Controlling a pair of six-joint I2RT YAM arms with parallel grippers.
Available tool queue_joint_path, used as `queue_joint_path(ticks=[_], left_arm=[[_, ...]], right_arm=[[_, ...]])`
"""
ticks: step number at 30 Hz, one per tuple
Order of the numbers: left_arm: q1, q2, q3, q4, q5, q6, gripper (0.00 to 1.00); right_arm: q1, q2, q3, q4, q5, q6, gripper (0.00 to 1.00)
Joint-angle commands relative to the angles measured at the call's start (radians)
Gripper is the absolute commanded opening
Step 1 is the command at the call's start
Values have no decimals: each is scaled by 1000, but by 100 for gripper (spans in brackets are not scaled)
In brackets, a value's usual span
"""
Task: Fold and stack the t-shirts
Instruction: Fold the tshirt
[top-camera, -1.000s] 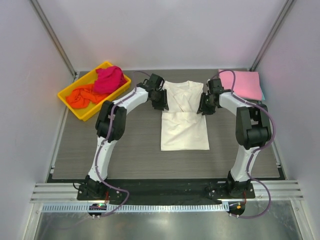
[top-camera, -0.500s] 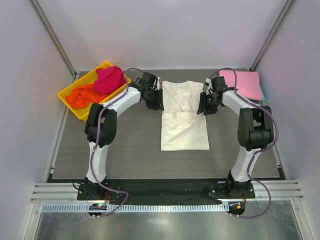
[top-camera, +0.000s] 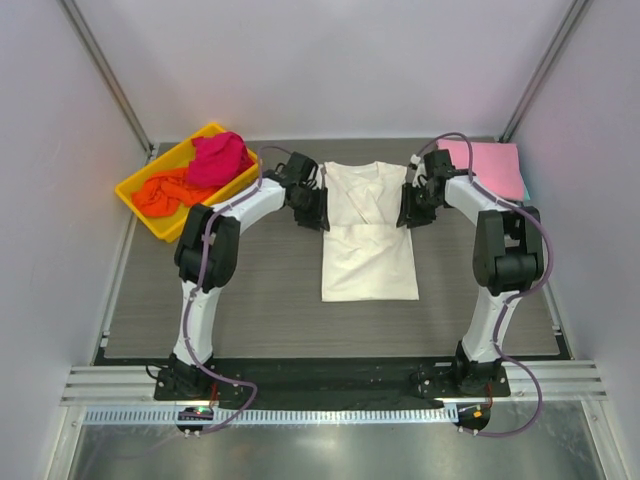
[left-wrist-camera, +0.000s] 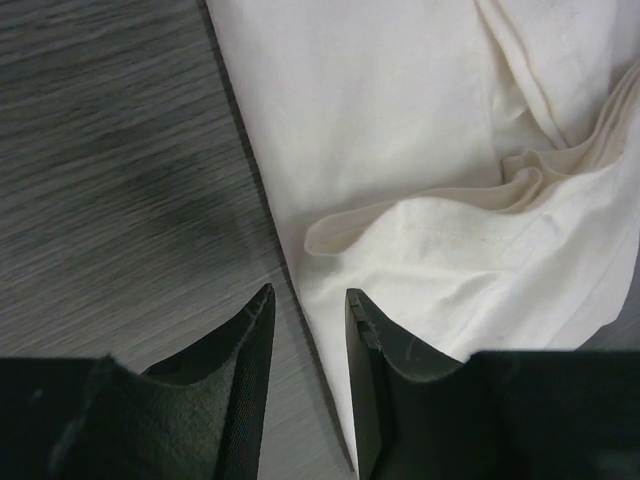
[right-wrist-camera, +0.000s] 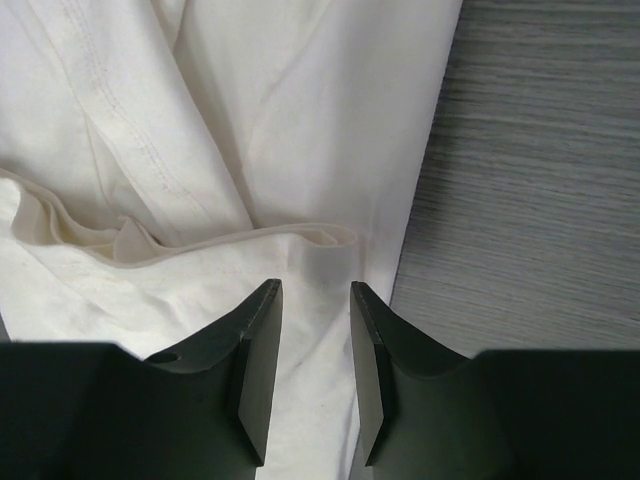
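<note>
A cream-white t-shirt (top-camera: 368, 240) lies flat mid-table, partly folded, with a fold line across its middle. My left gripper (top-camera: 318, 207) stands open at the shirt's left edge. In the left wrist view that gripper (left-wrist-camera: 308, 293) straddles the edge of the cream cloth (left-wrist-camera: 400, 130) with nothing pinched. My right gripper (top-camera: 407, 209) is open at the shirt's right edge. In the right wrist view it (right-wrist-camera: 314, 287) hovers over the cream cloth (right-wrist-camera: 250, 120) beside a folded hem. A folded pink t-shirt (top-camera: 485, 168) lies at the back right.
A yellow tray (top-camera: 135, 190) at the back left holds a crumpled orange t-shirt (top-camera: 165, 192) and a magenta one (top-camera: 220, 158). A teal edge (top-camera: 525, 190) peeks from under the pink shirt. Grey wood-grain table (top-camera: 250, 300) surrounds the shirt.
My left arm swung its elbow leftwards and its gripper shifted slightly left and towards the front along the shirt's edge. The right gripper barely moved. The shirt has not moved.
</note>
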Motion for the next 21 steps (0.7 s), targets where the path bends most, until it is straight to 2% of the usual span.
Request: queue_joint_path(ticks=[1, 5, 7, 8, 10, 11, 16, 21], left_arm=[[-5, 31, 21, 22, 21, 26, 35], [-5, 49, 33, 26, 18, 29, 34], [-5, 61, 47, 32, 15, 27, 29], [-5, 68, 56, 31, 19, 29, 25], [-6, 72, 73, 31, 24, 19, 9], [-5, 69, 76, 31, 21, 10, 2], [-6, 25, 39, 89, -54, -54, 0], [0, 60, 35, 103, -87, -82, 0]], right_arm=[[-4, 25, 55, -16, -13, -25, 40], [-5, 56, 71, -26, -1, -37, 40], [-4, 63, 75, -24, 4, -43, 35], [-7, 65, 81, -23, 8, -44, 24], [-4, 63, 89, -23, 7, -43, 6], [-5, 57, 90, -20, 10, -40, 1], [-7, -1, 77, -7, 70, -32, 1], [-10, 16, 60, 14, 140, -23, 1]])
